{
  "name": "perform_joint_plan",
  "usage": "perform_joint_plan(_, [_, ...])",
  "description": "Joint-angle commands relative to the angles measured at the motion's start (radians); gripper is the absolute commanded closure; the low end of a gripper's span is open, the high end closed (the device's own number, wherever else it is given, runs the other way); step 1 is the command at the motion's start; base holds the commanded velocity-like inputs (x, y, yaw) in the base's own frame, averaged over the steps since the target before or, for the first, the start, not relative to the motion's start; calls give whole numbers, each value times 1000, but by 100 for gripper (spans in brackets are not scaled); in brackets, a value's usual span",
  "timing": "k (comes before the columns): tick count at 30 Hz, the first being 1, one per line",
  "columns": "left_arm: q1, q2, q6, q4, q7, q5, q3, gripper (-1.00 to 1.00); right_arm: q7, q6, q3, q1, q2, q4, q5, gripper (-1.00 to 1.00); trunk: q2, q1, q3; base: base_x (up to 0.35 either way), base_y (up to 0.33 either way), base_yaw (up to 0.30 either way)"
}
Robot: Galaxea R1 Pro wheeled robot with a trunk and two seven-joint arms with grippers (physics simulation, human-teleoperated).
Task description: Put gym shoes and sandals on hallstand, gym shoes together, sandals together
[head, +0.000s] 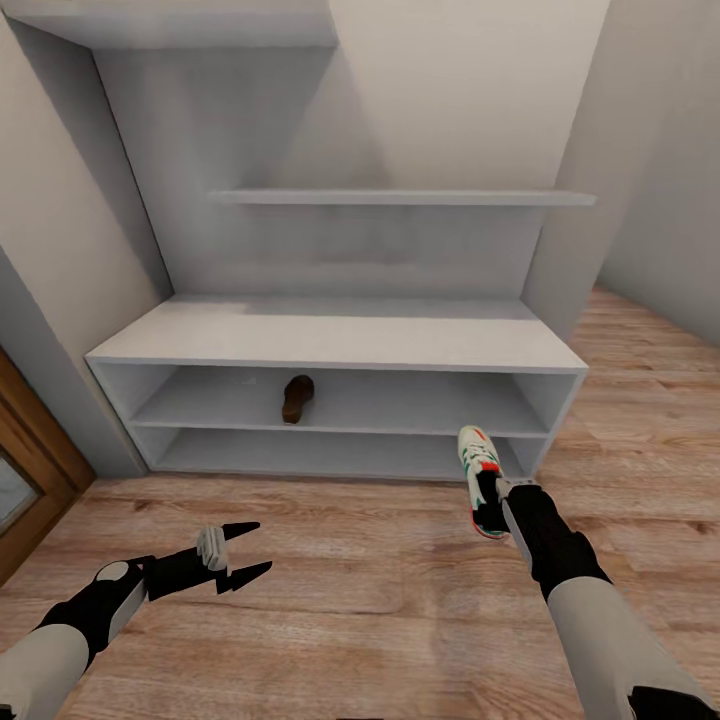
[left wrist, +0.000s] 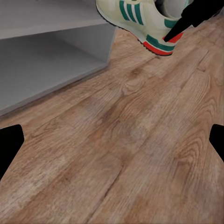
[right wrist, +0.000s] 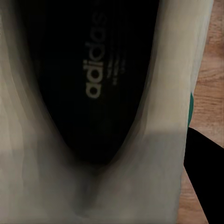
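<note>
One gym shoe (head: 477, 462), white with green stripes and a red-orange heel, hangs well above the corridor floor (head: 350, 590) in front of the hallstand's (head: 330, 340) lower right corner, toe toward the rack. My right gripper (head: 489, 492) is shut on its heel. The left wrist view shows the same gym shoe (left wrist: 135, 18) with a black finger (left wrist: 186, 21) on its heel collar. In the right wrist view I look into the gym shoe (right wrist: 93, 93) at its dark insole. One dark-brown sandal (head: 297, 398) lies on the upper open shelf. My left gripper (head: 246, 552) is open over the floor, holding nothing.
The white rack has a bench top, two open shelves and a floating shelf (head: 400, 198) on its back panel. A wooden door frame (head: 30, 470) stands at the left. Walls close in on both sides; bare floor stretches to the right (head: 650, 400).
</note>
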Motion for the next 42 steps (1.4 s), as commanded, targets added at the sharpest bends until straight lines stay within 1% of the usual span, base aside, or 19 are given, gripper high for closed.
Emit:
perform_joint_plan(1, [-1,1,-5,1,0,9,-9,-100,0,4,-1,0,0,0,3,100,0,0,-1,0,0,0])
perform_joint_plan(5, [-1,1,-5,1,0,9,-9,-100,0,3,-1,0,0,0,4,100,0,0,-1,43,0,0])
perform_joint_plan(10, [-1,1,-5,1,0,9,-10,-100,0,4,-2,0,0,-7,4,100,0,0,-1,230,0,0])
perform_joint_plan(18, [-1,1,-5,2,0,9,-10,-100,0,5,-2,0,-1,-10,4,100,0,0,-1,41,-11,0])
perform_joint_plan(33, [-1,0,-5,2,0,7,-11,-100,0,6,-4,0,-1,-9,3,100,0,0,-1,243,-201,0])
perform_joint_plan(38, [-1,0,-5,2,0,7,-11,-100,0,6,-4,0,-1,-9,3,100,0,0,-1,291,-52,0])
perform_joint_plan(42, [-1,0,-5,2,0,7,-11,-100,0,6,-4,0,-1,-9,3,100,0,0,-1,113,-6,0])
